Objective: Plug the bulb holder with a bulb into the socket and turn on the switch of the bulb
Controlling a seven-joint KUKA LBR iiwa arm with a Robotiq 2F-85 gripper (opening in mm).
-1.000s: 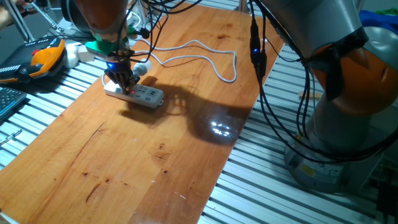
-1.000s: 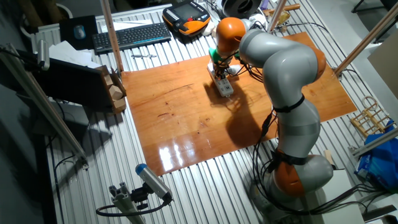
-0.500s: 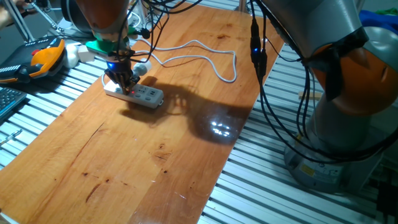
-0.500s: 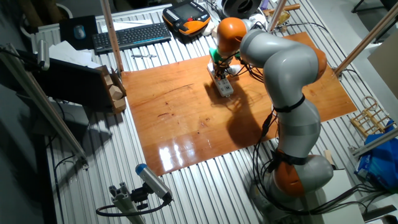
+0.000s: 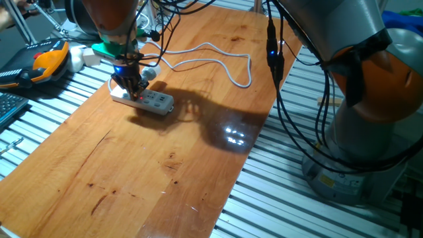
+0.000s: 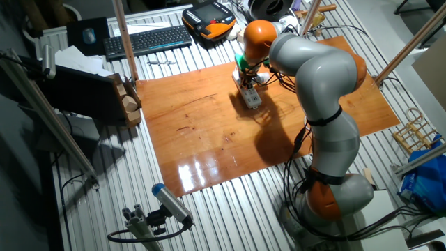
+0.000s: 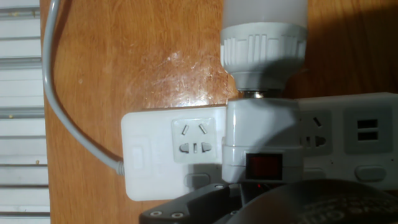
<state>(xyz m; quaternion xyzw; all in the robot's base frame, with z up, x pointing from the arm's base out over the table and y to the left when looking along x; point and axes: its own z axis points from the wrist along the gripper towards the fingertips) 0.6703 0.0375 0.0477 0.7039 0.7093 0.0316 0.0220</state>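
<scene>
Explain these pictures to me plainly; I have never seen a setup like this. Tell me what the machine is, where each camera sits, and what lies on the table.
The grey and orange machine is a robot arm. Two cameras watch the wooden table from different sides; a third rides on the hand, looking down. On the table lies a white power strip, the socket, with its cable. The bulb holder sits on the strip, its bulb lying sideways and its red switch facing up. The gripper hangs right over it; it is shut and grips nothing.

Claw (image 5: pixel 137 90) down on socket (image 5: pixel 147 100) near wooden table (image 5: pixel 165 165) long edge, white cable (image 5: pixel 218 63) looping behind
</scene>
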